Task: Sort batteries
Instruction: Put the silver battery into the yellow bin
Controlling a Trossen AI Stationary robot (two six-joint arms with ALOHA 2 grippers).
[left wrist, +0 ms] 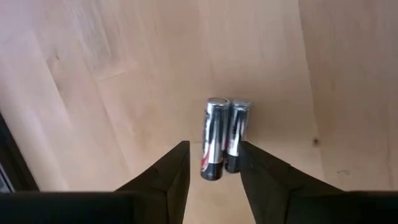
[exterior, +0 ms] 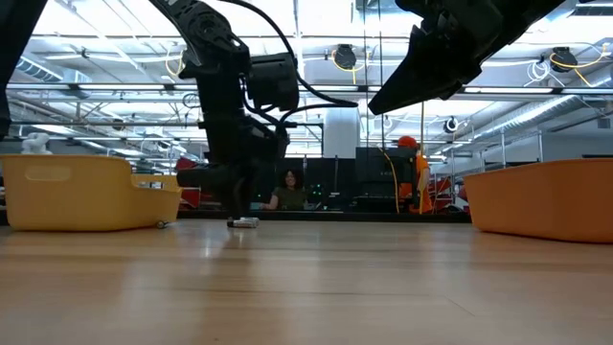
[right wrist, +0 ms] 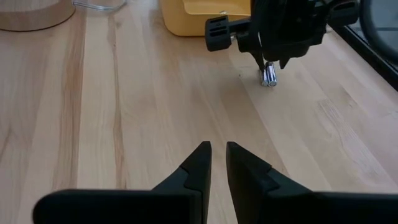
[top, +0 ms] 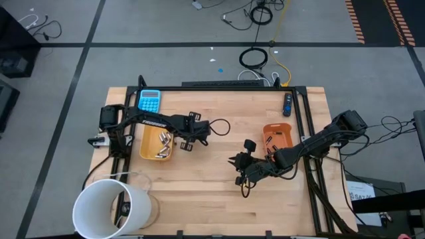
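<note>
High view shows the left pincer (top: 186, 144) reaching over the wooden counter (top: 199, 199), just beside the yellow tray (top: 157, 147) that holds a heap of batteries (top: 162, 142). Seen from the left wrist, its two dark fingers (left wrist: 171, 177) stand apart, straddling the near ends of two silvery batteries (left wrist: 222, 138) that lie side by side, touching each other, flat on the wood. From the low view the same pair (exterior: 243, 222) sits on the counter directly under that pincer's tip. The right pincer (top: 239, 164) hovers near the middle of the counter, near the orange tray (top: 277, 138); in the right wrist view its fingers (right wrist: 194, 167) are nearly together with only a narrow gap, gripping nothing. A blue calculator (top: 150, 101) rests at the far edge, and a white bucket (top: 109, 207) stands at the near left corner.
</note>
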